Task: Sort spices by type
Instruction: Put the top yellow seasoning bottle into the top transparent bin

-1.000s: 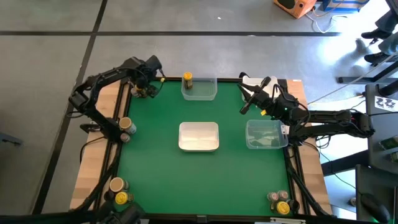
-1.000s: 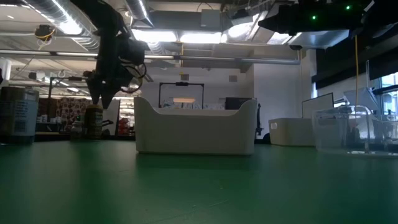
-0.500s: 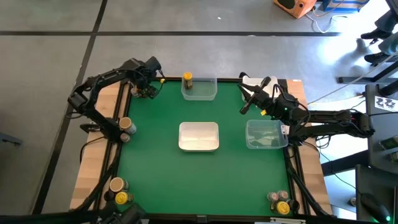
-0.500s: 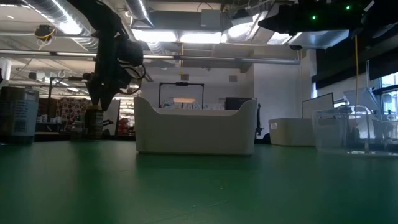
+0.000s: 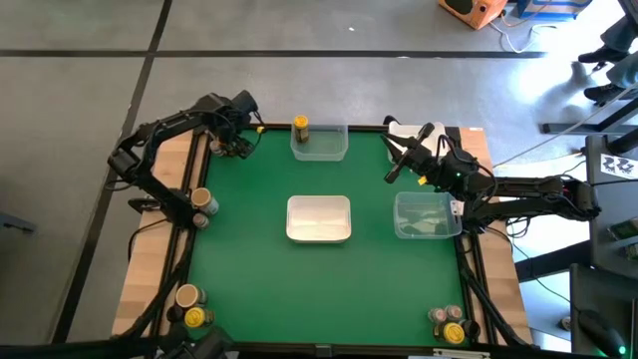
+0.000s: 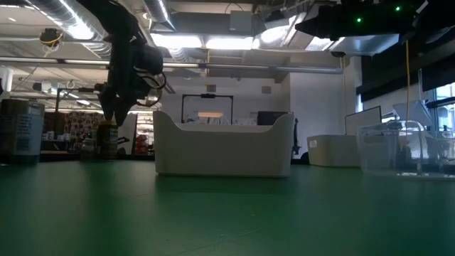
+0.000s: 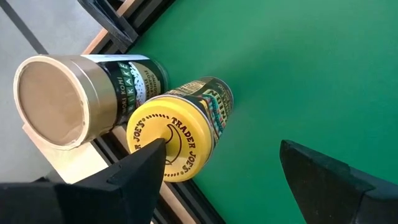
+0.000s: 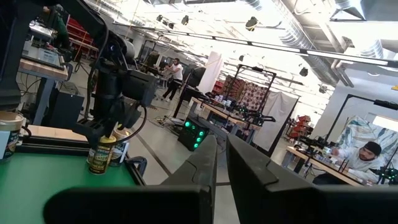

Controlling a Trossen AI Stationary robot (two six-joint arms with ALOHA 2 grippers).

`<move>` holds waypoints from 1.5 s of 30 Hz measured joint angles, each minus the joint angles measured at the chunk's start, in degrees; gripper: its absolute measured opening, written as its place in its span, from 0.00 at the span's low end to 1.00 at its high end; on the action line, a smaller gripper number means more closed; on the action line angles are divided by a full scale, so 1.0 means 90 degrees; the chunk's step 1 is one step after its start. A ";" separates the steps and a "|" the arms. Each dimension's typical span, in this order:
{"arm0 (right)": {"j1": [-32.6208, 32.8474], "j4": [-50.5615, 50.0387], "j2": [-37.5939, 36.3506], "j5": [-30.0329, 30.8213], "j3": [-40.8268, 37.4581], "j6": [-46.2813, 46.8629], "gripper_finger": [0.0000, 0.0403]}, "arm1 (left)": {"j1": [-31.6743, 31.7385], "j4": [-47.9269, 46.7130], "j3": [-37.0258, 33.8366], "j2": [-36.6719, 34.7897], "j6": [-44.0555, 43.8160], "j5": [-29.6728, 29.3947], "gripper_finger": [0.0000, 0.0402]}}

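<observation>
My left end effector (image 7: 221, 171) gapes wide around yellow-capped jar (image 7: 177, 140), contact unclear; tan-capped jar (image 7: 68, 99) beside it. Right end effector (image 8: 222, 163) closed, empty.

Both our arms were stretched toward the table's far edge.

Our left gripper (image 5: 239, 148) hung at the far left corner, wrist bent steeply down, fingers (image 7: 134, 177) spread wide apart. Our right gripper (image 5: 391, 172) was held raised on the far right side, arm extended nearly level, fingers (image 8: 199, 162) pressed almost together.
</observation>
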 joint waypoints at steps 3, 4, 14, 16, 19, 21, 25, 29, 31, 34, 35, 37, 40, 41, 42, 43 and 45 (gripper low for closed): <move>0.0000 -0.0002 0.0001 0.0002 0.0000 0.0000 0.10 | -0.0066 -0.0011 -0.0002 -0.0002 0.0000 0.0000 0.73; 0.0000 0.0000 0.0000 0.0002 0.0000 0.0000 0.10 | -0.0099 -0.0016 0.0002 -0.0002 0.0000 0.0000 0.73; 0.0000 -0.0003 0.0000 0.0002 0.0000 0.0000 0.10 | -0.0399 -0.0253 0.0311 0.0031 -0.0051 0.0327 0.73; 0.0000 -0.0007 0.0001 -0.0001 0.0000 -0.0001 0.10 | -0.0342 -0.0261 0.0314 0.0029 -0.0056 0.0250 0.73; -0.0001 -0.0027 0.0000 0.0002 0.0000 -0.0001 0.10 | -0.0237 -0.0283 0.0314 0.0029 -0.0066 0.0143 0.73; -0.0001 -0.0053 0.0002 -0.0001 0.0000 0.0000 0.10 | -0.0172 -0.0286 0.0314 0.0032 -0.0073 -0.0037 0.73; -0.0002 -0.0056 0.0000 0.0000 0.0000 -0.0002 0.10 | -0.0061 -0.0265 0.0311 0.0034 -0.0039 -0.0325 0.73; -0.0002 -0.0053 0.0001 0.0002 0.0000 -0.0002 0.10 | -0.0038 -0.0230 0.0311 0.0032 -0.0001 -0.0410 0.73; -0.0002 -0.0053 0.0000 -0.0001 0.0000 -0.0001 0.10 | -0.0044 -0.0231 0.0311 0.0032 -0.0007 -0.0469 0.73; -0.0002 -0.0051 0.0000 -0.0001 0.0000 0.0000 0.10 | -0.0045 -0.0233 0.0332 0.0032 -0.0169 -0.0604 0.73; -0.0002 -0.0051 0.0000 -0.0001 0.0000 -0.0002 0.10 | -0.0045 -0.0232 0.0353 0.0032 -0.0204 -0.0739 0.73; -0.0002 -0.0051 0.0000 0.0002 0.0000 0.0000 0.10 | -0.0045 -0.0226 0.0383 0.0026 -0.0336 -0.1048 0.73; -0.0002 -0.0051 0.0001 0.0000 0.0000 -0.0002 0.10 | 0.0014 -0.0228 0.0384 0.0022 -0.0531 -0.1275 0.73; 0.0000 -0.0051 0.0000 0.0000 0.0000 -0.0001 0.10 | 0.0045 -0.0208 0.0371 0.0020 -0.0579 -0.1277 0.73; 0.0000 -0.0051 0.0000 -0.0001 0.0000 0.0000 0.10 | 0.0066 -0.0200 0.0342 0.0017 -0.0629 -0.1281 0.73; -0.0002 -0.0051 0.0001 0.0001 0.0000 -0.0002 0.10 | 0.0100 -0.0205 0.0299 0.0017 -0.0662 -0.1282 0.73; -0.0002 -0.0051 0.0000 -0.0001 0.0000 -0.0002 0.10 | 0.0150 -0.0160 0.0209 0.0017 -0.0695 -0.1285 0.73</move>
